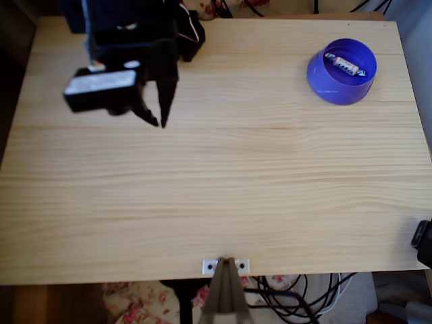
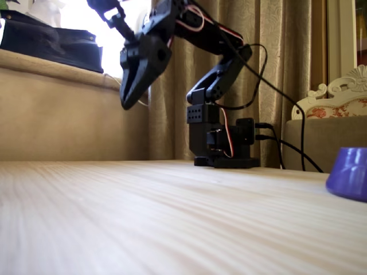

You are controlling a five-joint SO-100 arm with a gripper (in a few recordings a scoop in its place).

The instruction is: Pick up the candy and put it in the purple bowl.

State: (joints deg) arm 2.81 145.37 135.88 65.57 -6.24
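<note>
- The candy point(image 1: 345, 65) lies inside the purple bowl point(image 1: 324, 79), at about two o'clock on the table in the overhead view. It rests on the bowl's floor, lying slantwise, its red and white wrapper and pale twisted ends plain against the violet.
- The purple bowl stands upright near the table's far right corner in the overhead view. In the fixed view the bowl point(image 2: 348, 179) is cut off by the picture's right edge, at about three o'clock, and its inside is hidden by its wall.
- The gripper point(image 1: 160, 122) is at about ten o'clock in the overhead view, well apart from the bowl, with its fingertips pointing toward the near edge of the table.
- In the fixed view the gripper point(image 2: 126, 105) hangs high above the wooden table point(image 2: 172, 217), touching nothing, tips pointing down.
- The fingers point(image 1: 166, 101) lie close together with nothing between them (in the overhead view a thin wedge of table shows between the two dark prongs; in the fixed view they read as one closed beak).
- The arm's base point(image 2: 221, 143) stands at the table's far edge, in front of a curtain point(image 2: 281, 69), with cables running off to the right.
</note>
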